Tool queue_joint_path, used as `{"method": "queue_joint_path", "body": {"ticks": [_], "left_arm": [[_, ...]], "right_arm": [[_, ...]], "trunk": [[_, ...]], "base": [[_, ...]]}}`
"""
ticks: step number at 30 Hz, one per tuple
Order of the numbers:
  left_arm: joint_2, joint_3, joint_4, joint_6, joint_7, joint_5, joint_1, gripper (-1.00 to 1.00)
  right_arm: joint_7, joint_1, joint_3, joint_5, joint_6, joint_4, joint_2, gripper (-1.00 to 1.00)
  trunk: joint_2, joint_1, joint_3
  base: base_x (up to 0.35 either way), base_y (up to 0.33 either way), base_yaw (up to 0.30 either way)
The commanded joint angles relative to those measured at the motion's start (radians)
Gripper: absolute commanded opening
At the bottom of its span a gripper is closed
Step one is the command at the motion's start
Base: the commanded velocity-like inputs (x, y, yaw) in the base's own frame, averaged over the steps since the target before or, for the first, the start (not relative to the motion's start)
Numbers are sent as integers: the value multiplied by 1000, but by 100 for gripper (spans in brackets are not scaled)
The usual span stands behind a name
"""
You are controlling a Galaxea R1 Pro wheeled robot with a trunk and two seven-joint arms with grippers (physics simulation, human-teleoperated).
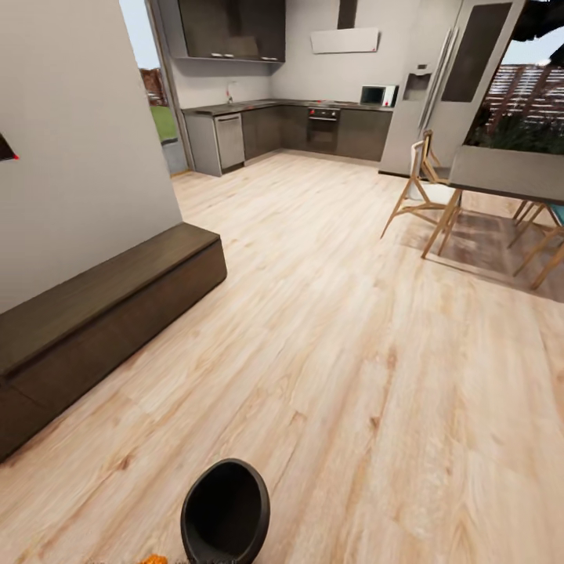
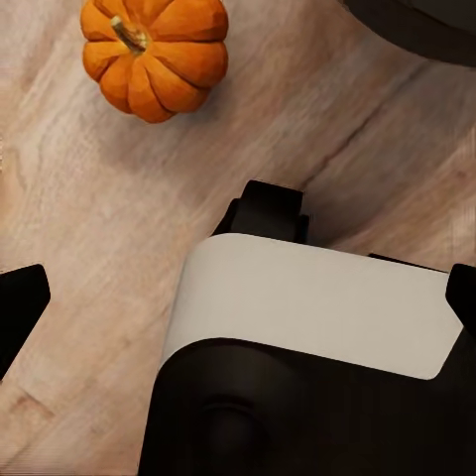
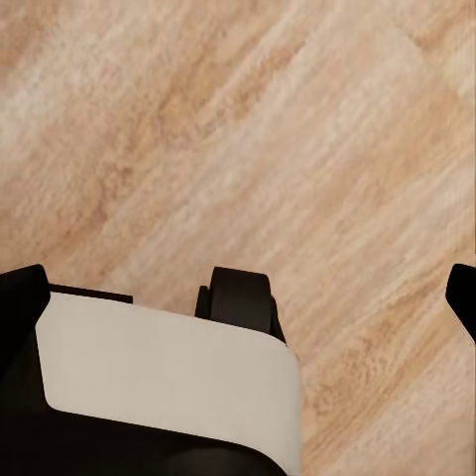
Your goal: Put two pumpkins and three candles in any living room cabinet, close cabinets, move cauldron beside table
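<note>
Looking from our head camera: a black cauldron (image 1: 225, 513) sits on the wood floor (image 1: 352, 352) close below us; the long dark cabinet (image 1: 102, 305) runs along the wall to our left, fronts shut; a sliver of orange pumpkin (image 1: 155, 559) peeks at the lower edge.
Left wrist: one pumpkin (image 2: 154, 55) stands upright on the floor, ahead of our left gripper (image 2: 243, 297) and apart from it; fingers spread wide, holding nothing.
Right wrist: our right gripper (image 3: 243, 297) hangs over bare floor, fingers wide apart, empty.
Step, we judge: approaching the pumpkin.
Next: lower the left gripper around it and close.
</note>
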Motion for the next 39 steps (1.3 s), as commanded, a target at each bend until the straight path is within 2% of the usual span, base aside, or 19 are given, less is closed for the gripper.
{"method": "queue_joint_path", "body": {"ticks": [1, 21, 39], "left_arm": [[0, 0, 0, 0, 0, 0, 0, 100], [-3, 0, 0, 0, 0, -1, 0, 100], [3, 0, 3, -3, 0, -1, 0, 100]], "right_arm": [[0, 0, 0, 0, 0, 0, 0, 100], [0, 0, 0, 0, 0, 0, 0, 100], [2, 0, 0, 9, 2, 0, -2, 100]], "trunk": [[0, 0, 0], [0, 0, 0], [0, 0, 0]], "base": [[0, 0, 285], [0, 0, 282], [52, -46, 21]]}}
